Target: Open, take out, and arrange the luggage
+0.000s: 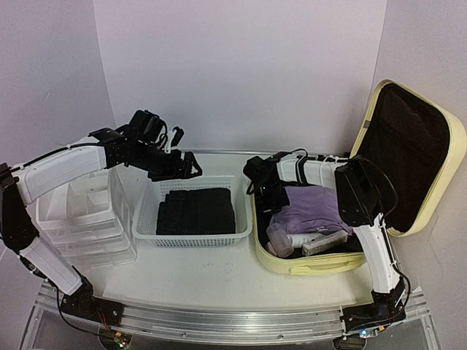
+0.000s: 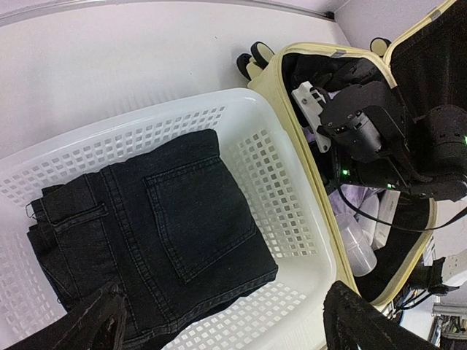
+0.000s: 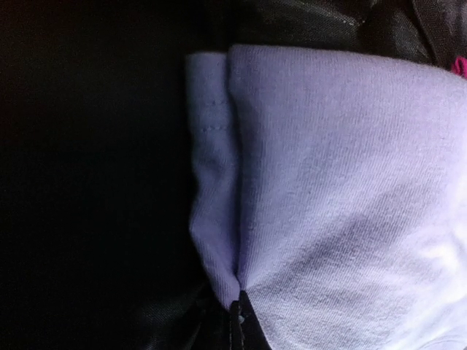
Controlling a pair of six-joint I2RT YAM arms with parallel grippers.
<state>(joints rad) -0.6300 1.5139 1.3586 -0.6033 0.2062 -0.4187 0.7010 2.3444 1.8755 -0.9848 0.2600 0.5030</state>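
- Top external view: the luggage (image 1: pixel 314 264), a pale yellow hard-shell case, lay open at the right of the table (image 1: pixel 197 292), its lid standing up and leaning right with black lining showing.
- Its lower shell held a purple cloth (image 1: pixel 317 208), a clear bottle (image 1: pixel 279 239) and some white items too small to identify.
- The right gripper (image 1: pixel 271 203) reached down into the left end of the case onto the purple cloth; its fingertips were hidden behind its own black body.
- The left gripper (image 1: pixel 186 166) hung above the far edge of a white mesh basket (image 1: pixel 193 240) that held folded black jeans (image 1: pixel 197 210).
- A clear drawer organizer (image 1: pixel 87 211) stood left of the basket, partly hidden by the left arm.
- Left wrist view: the left gripper (image 2: pixel 226 306) had its fingers (image 2: pixel 102 321) spread wide over the basket (image 2: pixel 284 189) and the jeans (image 2: pixel 160 219), holding nothing; only the finger ends were in frame.
- The case (image 2: pixel 305 164) sat just beside the basket at the right, its black-and-cream wheels (image 2: pixel 252 58) at the far corner.
- The right arm covered much of the inside; the bottle (image 2: pixel 357 251) showed beneath it, and the case's lid was cut off by the frame.
- Right wrist view: the right gripper (image 3: pixel 237 321) was closed, its tips meeting on a fold of the purple cloth (image 3: pixel 328 189), creases running to the pinch.
- The left half was too dark to make out, and only a strip of black lining showed at the top.
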